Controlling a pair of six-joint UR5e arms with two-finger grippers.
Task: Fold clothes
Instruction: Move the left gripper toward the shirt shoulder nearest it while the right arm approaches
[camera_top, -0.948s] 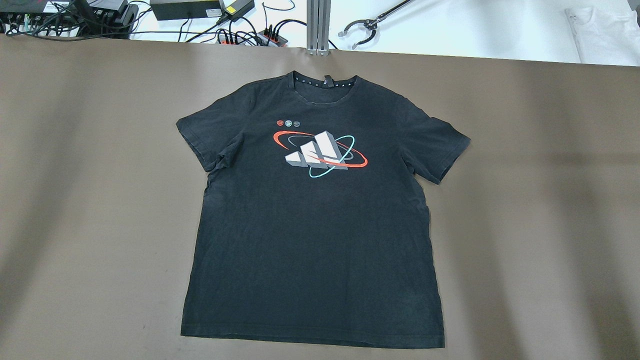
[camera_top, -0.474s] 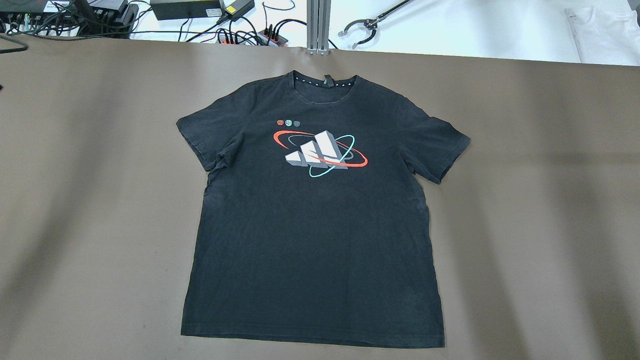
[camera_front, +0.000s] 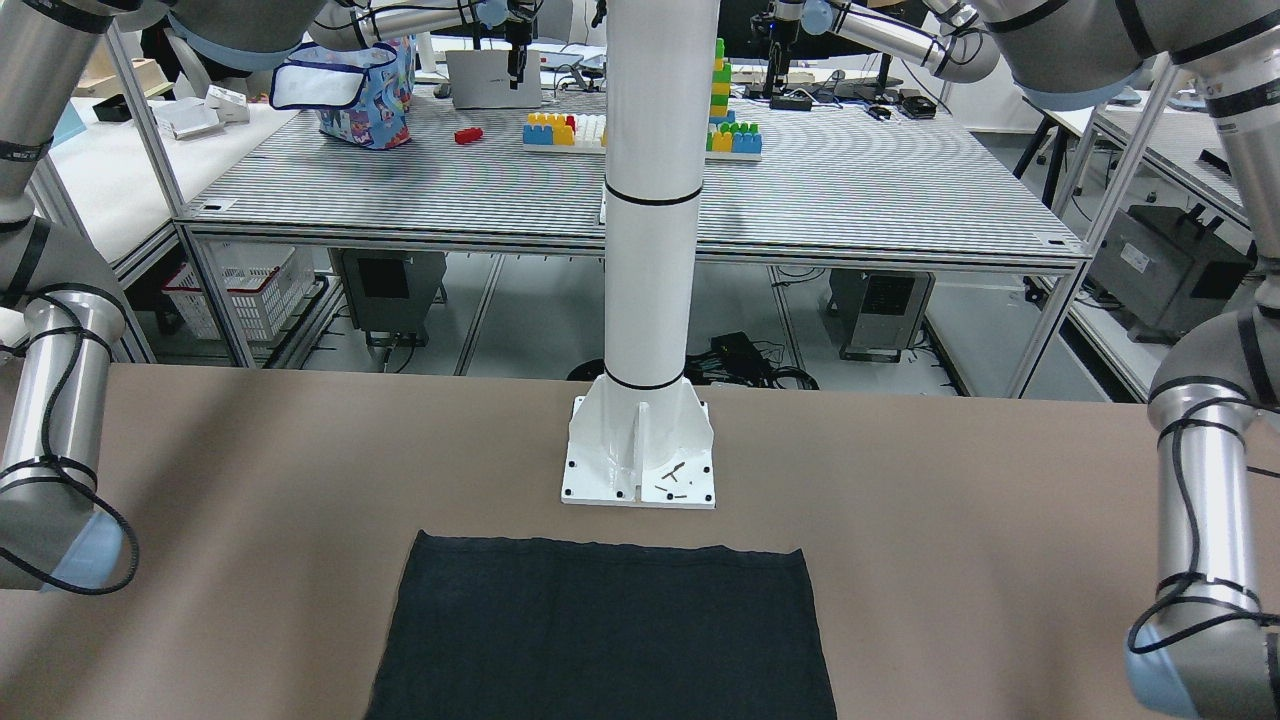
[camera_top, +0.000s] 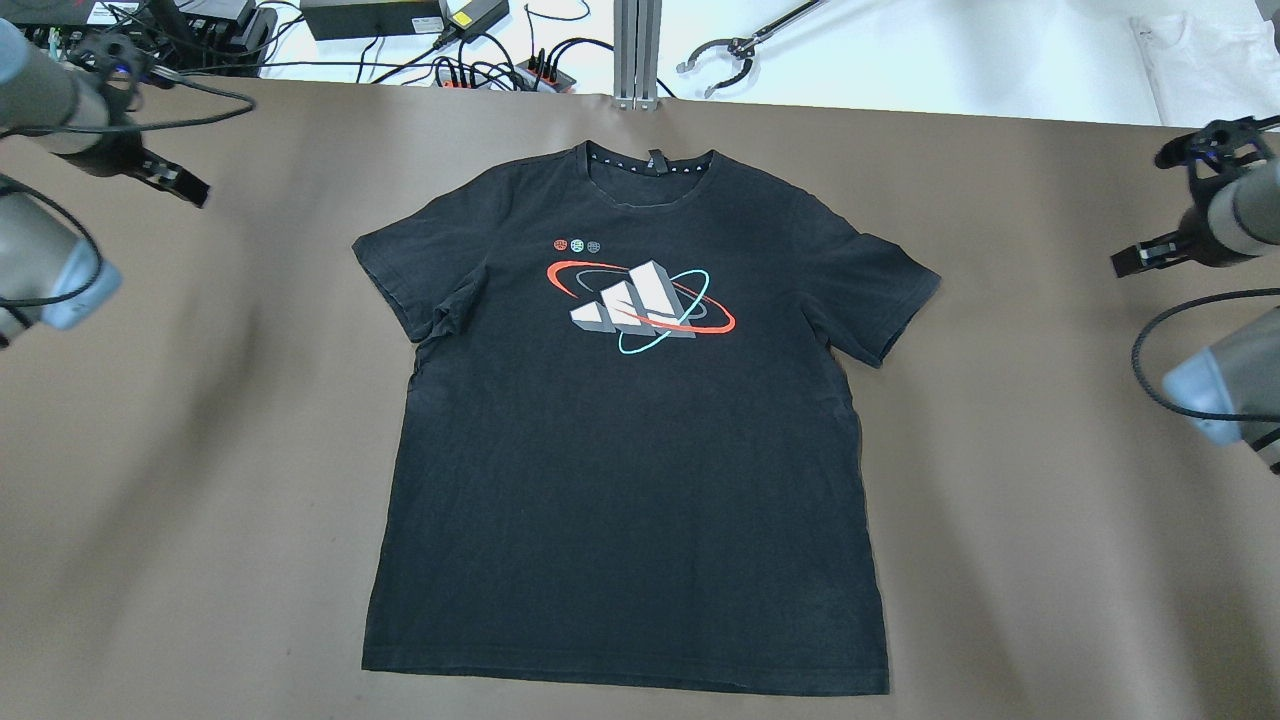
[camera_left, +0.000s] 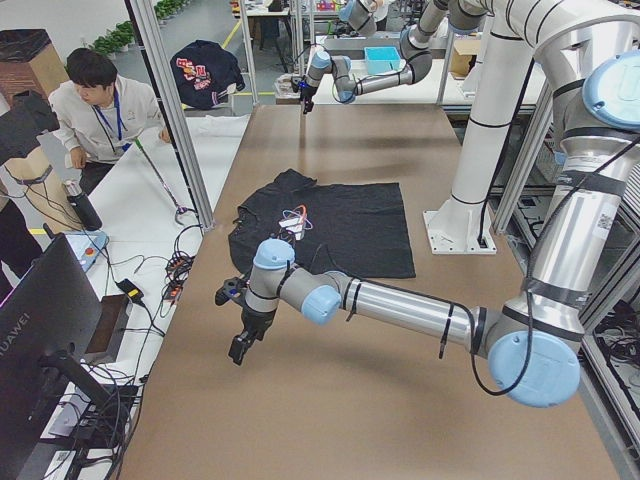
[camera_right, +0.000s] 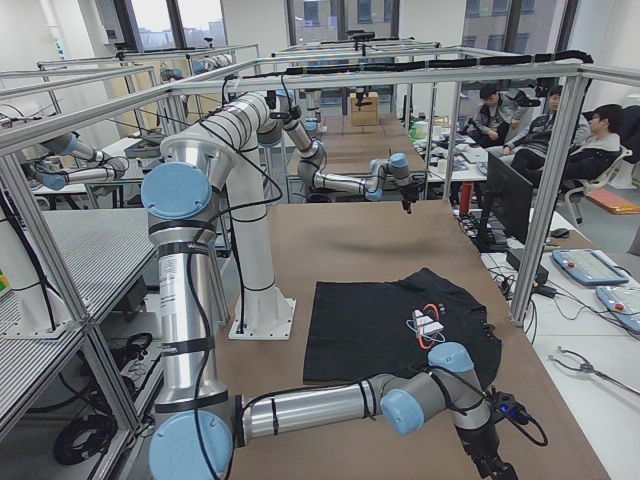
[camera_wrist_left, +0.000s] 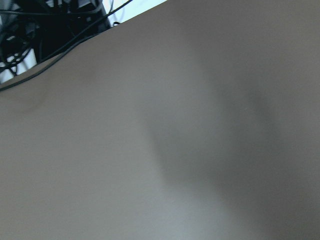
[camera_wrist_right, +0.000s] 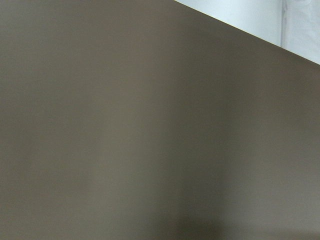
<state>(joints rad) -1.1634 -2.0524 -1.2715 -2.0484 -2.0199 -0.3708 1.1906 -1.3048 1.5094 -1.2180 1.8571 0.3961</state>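
A black T-shirt (camera_top: 630, 450) with a white, red and teal logo lies flat and face up in the middle of the brown table, collar at the far side. Its hem also shows in the front-facing view (camera_front: 600, 630). My left gripper (camera_top: 185, 185) hovers over the bare table far left of the shirt's left sleeve. My right gripper (camera_top: 1135, 260) hovers over the bare table to the right of the right sleeve. Neither touches the shirt. I cannot tell whether their fingers are open or shut. Both wrist views show mostly bare table.
The brown table (camera_top: 1050, 500) extends well beyond the shirt on both sides. Cables and power supplies (camera_top: 400, 30) lie beyond the far edge, with a grabber tool (camera_top: 730, 50) and a white garment (camera_top: 1200, 70). The robot's white base column (camera_front: 645, 300) stands by the hem.
Both arms have come into the overhead view from the left and right edges. Earlier only the shirt lay on the table. The shirt has not moved.
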